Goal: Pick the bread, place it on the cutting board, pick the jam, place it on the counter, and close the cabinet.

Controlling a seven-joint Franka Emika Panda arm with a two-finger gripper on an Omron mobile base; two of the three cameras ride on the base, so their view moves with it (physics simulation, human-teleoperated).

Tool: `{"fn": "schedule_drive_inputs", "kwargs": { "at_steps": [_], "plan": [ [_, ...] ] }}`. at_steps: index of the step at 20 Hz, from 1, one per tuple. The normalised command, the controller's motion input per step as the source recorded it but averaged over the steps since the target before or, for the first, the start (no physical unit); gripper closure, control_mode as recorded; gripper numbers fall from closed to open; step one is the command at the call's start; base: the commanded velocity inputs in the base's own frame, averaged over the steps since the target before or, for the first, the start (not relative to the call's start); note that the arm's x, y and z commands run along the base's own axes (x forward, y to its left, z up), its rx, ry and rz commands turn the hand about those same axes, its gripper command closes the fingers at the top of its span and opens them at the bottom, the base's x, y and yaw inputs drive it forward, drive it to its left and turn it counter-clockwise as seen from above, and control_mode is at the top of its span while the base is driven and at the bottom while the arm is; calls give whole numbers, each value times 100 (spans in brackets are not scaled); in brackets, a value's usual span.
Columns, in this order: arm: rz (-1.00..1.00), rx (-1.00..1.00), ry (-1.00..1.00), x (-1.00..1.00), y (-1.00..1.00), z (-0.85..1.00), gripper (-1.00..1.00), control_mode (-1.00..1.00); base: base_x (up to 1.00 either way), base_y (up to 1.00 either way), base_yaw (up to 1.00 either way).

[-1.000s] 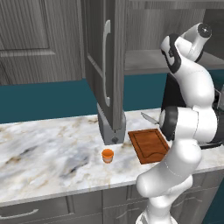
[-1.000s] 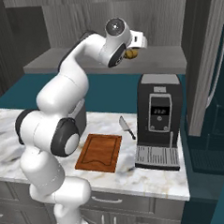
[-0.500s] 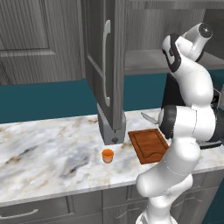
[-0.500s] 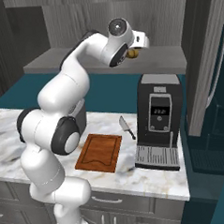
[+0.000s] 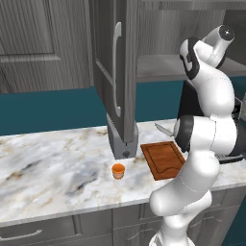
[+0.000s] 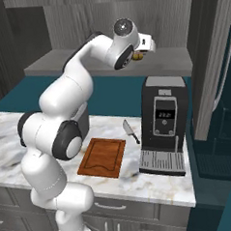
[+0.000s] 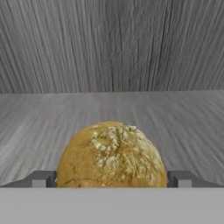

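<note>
Since the earlier frame we see the hand moved slightly to the right along the shelf. The cabinet (image 5: 117, 72) stands open above the counter (image 5: 53, 163). The cutting board (image 6: 102, 157) lies bare, with the jam (image 5: 117, 170) well apart on the stone. On the shelf, the bread (image 7: 111, 155) sits between the fingertips (image 7: 41, 179) of the gripper (image 7: 111, 183), spread to either side; whether they touch it we cannot tell.

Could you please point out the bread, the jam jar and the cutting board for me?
bread (image 7: 111, 155): hand view, middle of its crust.
jam (image 5: 117, 171): left base view, the jar's side.
cutting board (image 6: 101, 157): right base view, centre of its top.
</note>
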Motion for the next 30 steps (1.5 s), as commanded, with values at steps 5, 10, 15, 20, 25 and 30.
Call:
{"fn": "schedule_drive_inputs", "kwargs": {
  "at_steps": [5,10,15,20,25,30],
  "plan": [
    [0,-2,8,0,0,-20,100,-100,0,0,0],
    [0,0,4,0,0,-3,100,-100,0,0,0],
    [0,0,0,-4,0,0,100,-100,0,0,0],
    [0,0,-2,-31,0,5,100,-100,0,0,0],
    [0,0,-5,-43,0,6,100,-100,0,0,0],
    [0,0,-8,-55,0,1,100,-100,0,0,0]
  ]
}}
